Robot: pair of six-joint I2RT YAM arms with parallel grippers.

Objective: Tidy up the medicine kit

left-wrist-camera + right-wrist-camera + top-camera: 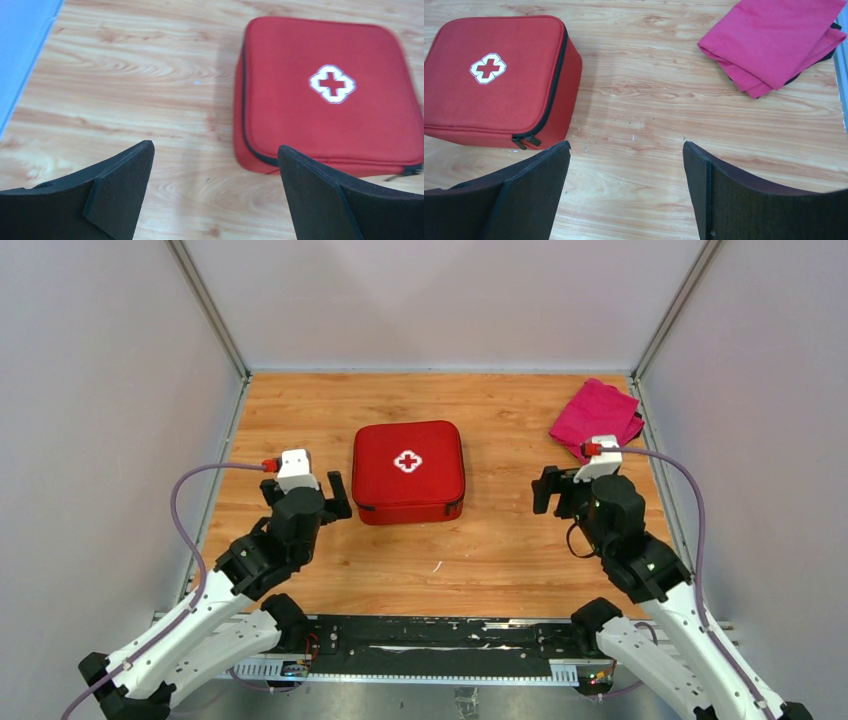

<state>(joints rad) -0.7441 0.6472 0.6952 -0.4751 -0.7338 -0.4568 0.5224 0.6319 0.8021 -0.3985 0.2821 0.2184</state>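
One red medicine kit (408, 472), one folded magenta cloth (596, 414), and two robot arms, each with one end effector.

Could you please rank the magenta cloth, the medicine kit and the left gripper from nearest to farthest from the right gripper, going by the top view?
Measured from the right gripper:
1. The magenta cloth, just beyond it, near the far right corner.
2. The medicine kit, to its left, mid-table.
3. The left gripper, past the kit, on the left side.
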